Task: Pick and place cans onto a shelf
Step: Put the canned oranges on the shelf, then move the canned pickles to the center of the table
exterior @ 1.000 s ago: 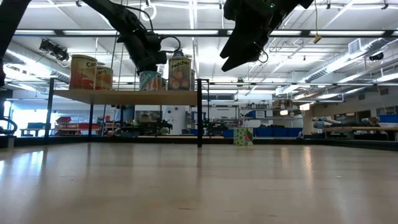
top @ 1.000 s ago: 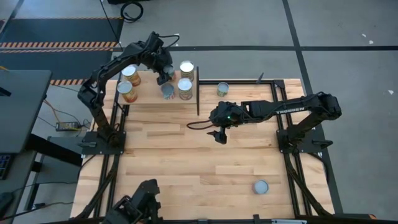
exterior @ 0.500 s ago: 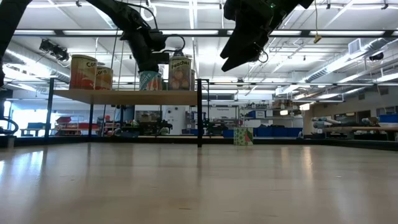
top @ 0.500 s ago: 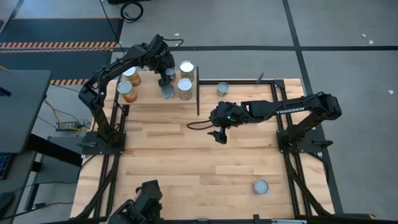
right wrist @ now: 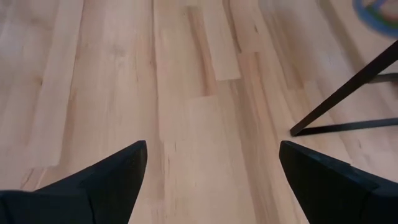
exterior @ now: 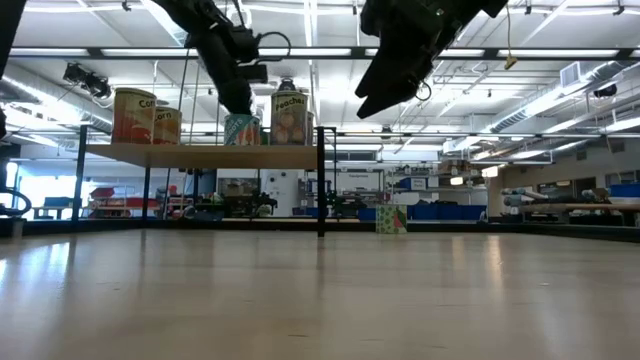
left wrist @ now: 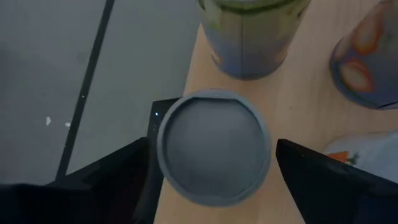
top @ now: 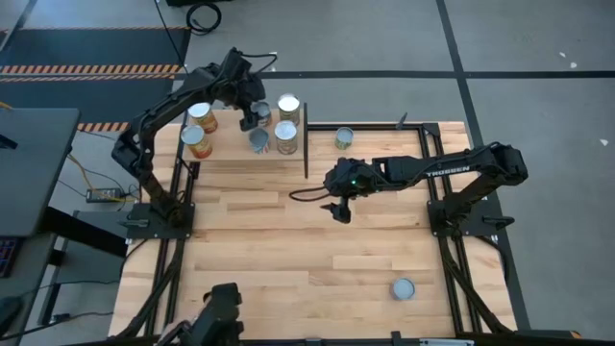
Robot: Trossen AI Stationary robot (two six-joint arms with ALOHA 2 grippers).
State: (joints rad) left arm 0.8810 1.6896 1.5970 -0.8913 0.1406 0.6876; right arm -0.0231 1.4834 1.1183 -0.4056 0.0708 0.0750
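Observation:
The shelf [top: 231, 152] stands at the table's far left and carries several upright cans. A blue-teal can [top: 258, 141] with a silver top [left wrist: 213, 146] stands near the shelf's near edge, resting on its base. My left gripper [top: 253, 118] is open just above the can behind this one, with one finger on either side of its top and clear of it; the low view [exterior: 237, 98] shows it over the can [exterior: 241, 129]. My right gripper [top: 338, 211] is open and empty, above the bare middle of the table [right wrist: 205, 124].
Two orange-labelled cans [top: 202, 117] [top: 195, 141] stand at the shelf's left and two peach cans [top: 288, 106] [top: 285, 135] at its right, beside the black upright edge [top: 306, 144]. One can [top: 344, 137] stands on the table right of the shelf, another [top: 403, 288] near the front right.
My left gripper has risen from around the can behind the blue-teal one to just above it and drawn slightly toward the far edge. The can stays upright on the shelf.

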